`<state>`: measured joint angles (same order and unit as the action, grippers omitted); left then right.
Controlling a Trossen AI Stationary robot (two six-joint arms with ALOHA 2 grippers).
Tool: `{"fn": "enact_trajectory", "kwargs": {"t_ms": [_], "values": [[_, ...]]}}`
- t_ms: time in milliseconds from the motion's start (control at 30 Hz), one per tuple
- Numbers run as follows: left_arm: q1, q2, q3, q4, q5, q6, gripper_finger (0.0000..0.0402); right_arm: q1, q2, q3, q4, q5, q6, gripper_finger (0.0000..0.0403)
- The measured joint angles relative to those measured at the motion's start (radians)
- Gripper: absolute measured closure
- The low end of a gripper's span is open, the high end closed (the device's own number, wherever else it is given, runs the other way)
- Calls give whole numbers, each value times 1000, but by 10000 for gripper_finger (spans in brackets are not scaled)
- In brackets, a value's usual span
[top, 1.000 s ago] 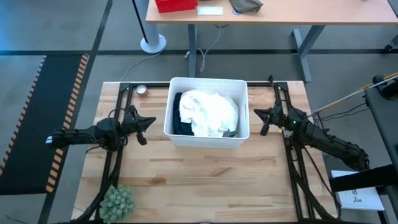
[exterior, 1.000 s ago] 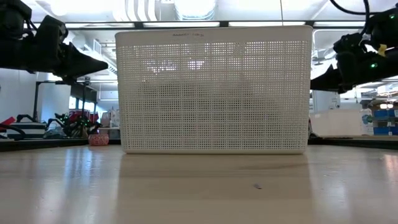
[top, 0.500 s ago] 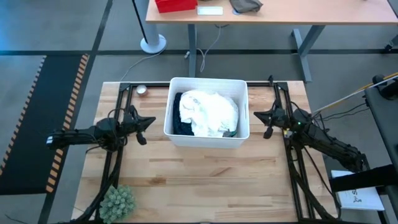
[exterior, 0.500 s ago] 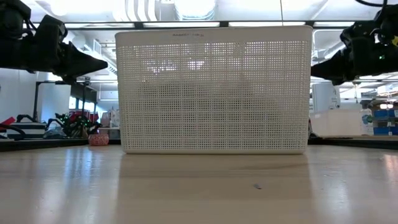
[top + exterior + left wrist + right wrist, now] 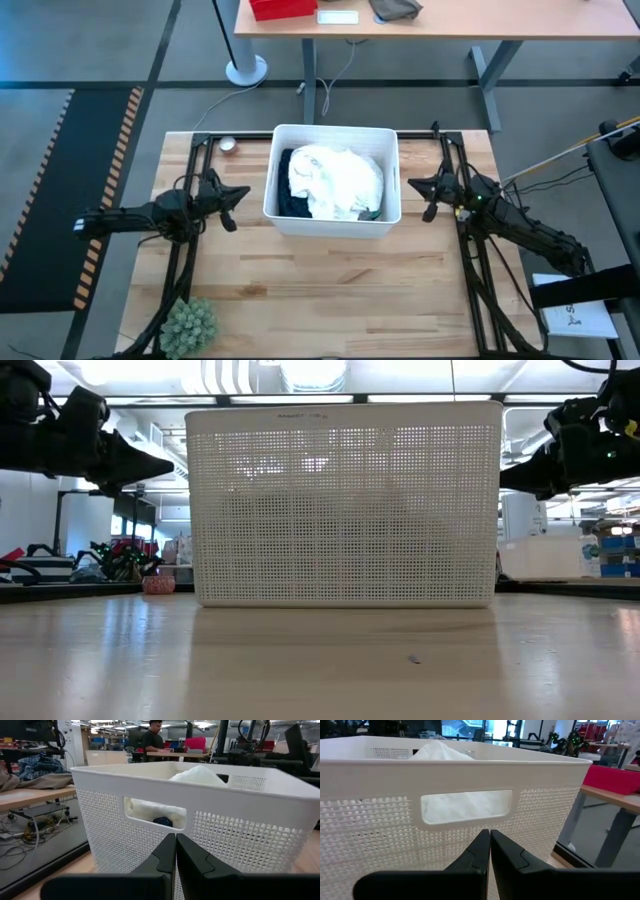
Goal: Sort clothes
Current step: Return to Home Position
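Bench (image 5: 330, 290), wooden: 1.
Bin (image 5: 335, 130), white, perforated: 1.
Garments in bin: 1 large white garment (image 5: 335, 180) on top; dark fabric (image 5: 290, 195) beneath, number of pieces cannot be told; 1 teal scrap (image 5: 372, 213) at a corner.
Plant (image 5: 190, 325), green, spiky: 1.
Small round object (image 5: 228, 144): 1.
Arms: 2, left arm (image 5: 150, 215) and right arm (image 5: 520, 225), one pair of jaws each.
Second bench (image 5: 480, 20) beyond: 1, bearing 1 red item (image 5: 283, 8), 1 flat white item (image 5: 338, 16), 1 grey cloth (image 5: 395, 8).
Person (image 5: 152, 737): 1.
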<state>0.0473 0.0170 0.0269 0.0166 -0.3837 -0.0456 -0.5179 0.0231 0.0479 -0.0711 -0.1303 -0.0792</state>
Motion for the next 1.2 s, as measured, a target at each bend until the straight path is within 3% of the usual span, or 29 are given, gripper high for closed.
{"fn": "enact_trajectory", "kwargs": {"t_ms": [1200], "values": [[1,24,-3,18,-20,-24,402,0,-1,0,2,1,0,403]]}}
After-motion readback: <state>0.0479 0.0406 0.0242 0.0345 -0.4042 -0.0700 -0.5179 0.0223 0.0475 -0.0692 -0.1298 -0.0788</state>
